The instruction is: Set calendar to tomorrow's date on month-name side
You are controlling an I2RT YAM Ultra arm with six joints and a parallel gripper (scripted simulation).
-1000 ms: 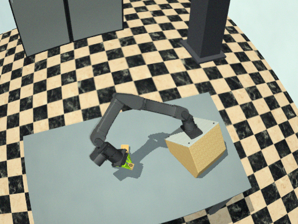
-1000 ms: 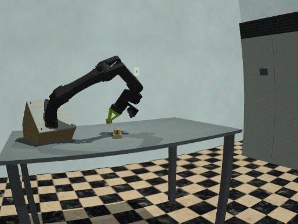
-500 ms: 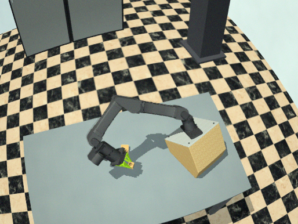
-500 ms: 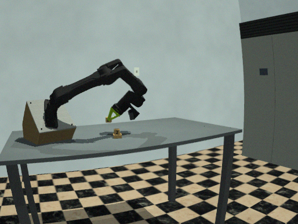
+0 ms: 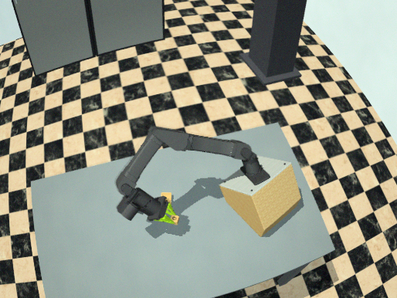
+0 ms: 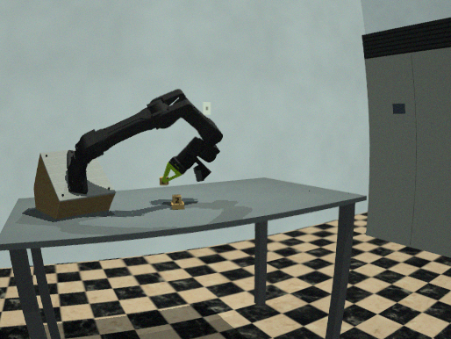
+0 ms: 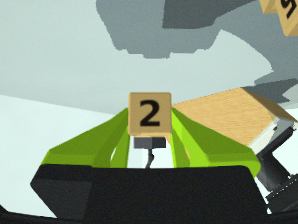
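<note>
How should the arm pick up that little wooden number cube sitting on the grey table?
The little wooden number cube stands flat with its top free, so coming from straight above and pinching two opposite side faces, high up, looks best; its foot seems to sit in a low holder. The green fingers are already clamped on the other wooden cube marked 2, which would have to be put down first.

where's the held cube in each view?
Top: cube at the green fingertips, left of centre, above the table.
Exterior: cube at the hand tips, in the air.
Wrist: centre, "2" face.
Shared landmark: wooden arm base.
</note>
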